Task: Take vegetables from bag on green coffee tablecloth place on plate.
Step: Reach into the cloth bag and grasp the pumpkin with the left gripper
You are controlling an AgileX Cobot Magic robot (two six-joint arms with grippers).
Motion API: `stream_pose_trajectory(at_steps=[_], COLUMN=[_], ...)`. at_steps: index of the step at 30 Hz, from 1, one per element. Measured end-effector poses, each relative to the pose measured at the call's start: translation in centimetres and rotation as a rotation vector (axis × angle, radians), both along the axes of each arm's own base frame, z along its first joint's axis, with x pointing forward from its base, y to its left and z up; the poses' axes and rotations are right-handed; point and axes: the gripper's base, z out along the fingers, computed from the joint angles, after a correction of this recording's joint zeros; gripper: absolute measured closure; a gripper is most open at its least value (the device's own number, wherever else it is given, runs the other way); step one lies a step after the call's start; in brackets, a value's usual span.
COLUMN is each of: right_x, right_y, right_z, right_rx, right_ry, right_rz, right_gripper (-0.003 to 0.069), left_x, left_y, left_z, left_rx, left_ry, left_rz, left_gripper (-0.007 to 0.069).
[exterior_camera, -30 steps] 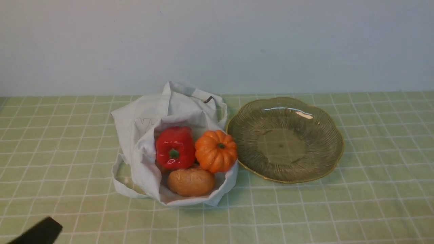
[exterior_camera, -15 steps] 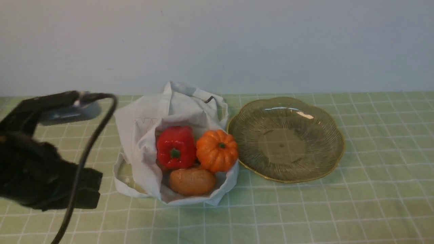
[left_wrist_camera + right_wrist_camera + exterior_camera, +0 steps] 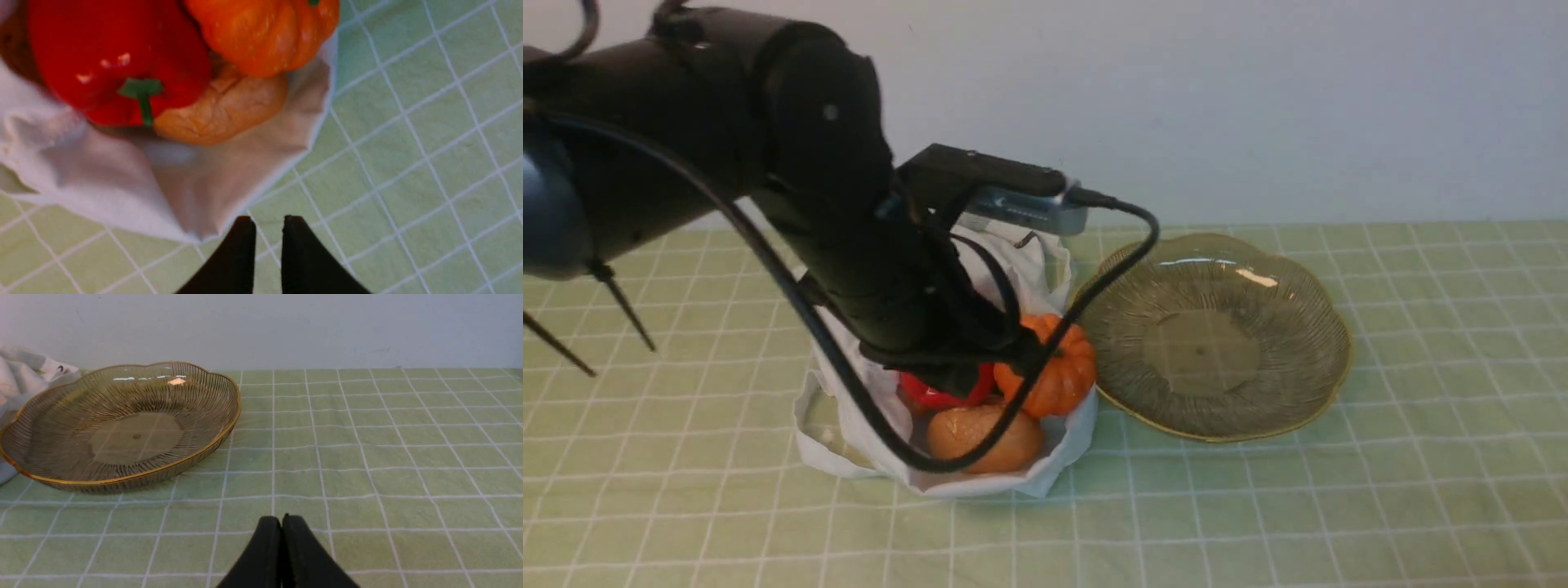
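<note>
- The left pincer (image 3: 269,222) is open by a narrow gap, its tips apart with nothing held between them; its dark arm (image 3: 825,122) reaches in from the left over the bag, a black cable (image 3: 841,351) looping in front.
- Below the left pincer, the red pepper (image 3: 118,53) sits in the mouth of the bag, its green stem in sight in the left wrist view; the arm covers part of it in the front view.
- Just beside the pepper, on its right in the front view, is the orange pumpkin (image 3: 261,36), also in the bag and partly behind the pincer and cable.
- A brown potato-like piece (image 3: 233,106) lies in the bag on the robot's side of the pepper and pumpkin.
- Around these, beneath the left pincer, the white cloth bag (image 3: 1070,441) gapes open.
- To the right of the left pincer, the ribbed glass plate (image 3: 1201,351) stands near the bag, its gold rim raised and nothing on it.
- Under it all spreads the green checked cloth (image 3: 1258,506).
- The right pincer (image 3: 280,518) is closed, tips together, holding nothing; the plate lies beyond it.
- Farthest off is the pale wall (image 3: 1258,106).
</note>
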Motion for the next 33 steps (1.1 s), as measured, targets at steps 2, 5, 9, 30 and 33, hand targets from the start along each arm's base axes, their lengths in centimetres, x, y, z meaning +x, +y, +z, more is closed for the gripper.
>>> stream_pose_trajectory(at_steps=[2, 5, 9, 30, 33], right_x=[0.0, 0.0, 0.0, 0.0, 0.0], right_y=[0.0, 0.0, 0.0, 0.0, 0.0], right_z=[0.0, 0.0, 0.0, 0.0, 0.0], right_rx=[0.000, 0.000, 0.000, 0.000, 0.000], right_ry=[0.000, 0.000, 0.000, 0.000, 0.000], right_rz=[0.000, 0.000, 0.000, 0.000, 0.000], right_gripper=[0.0674, 0.0674, 0.0674, 0.0674, 0.0674], left_x=[0.2, 0.6, 1.6, 5.8, 6.0], left_y=[-0.8, -1.9, -2.7, -5.0, -5.1], left_z=[0.0, -0.2, -1.0, -8.3, -8.6], left_rx=[0.008, -0.003, -0.001, 0.091, 0.089], left_ry=[-0.047, -0.119, -0.181, -0.256, -0.266], left_rz=[-0.009, -0.035, -0.060, -0.139, -0.142], left_gripper=[0.0428, 0.0280, 0.0077, -0.0015, 0.0061])
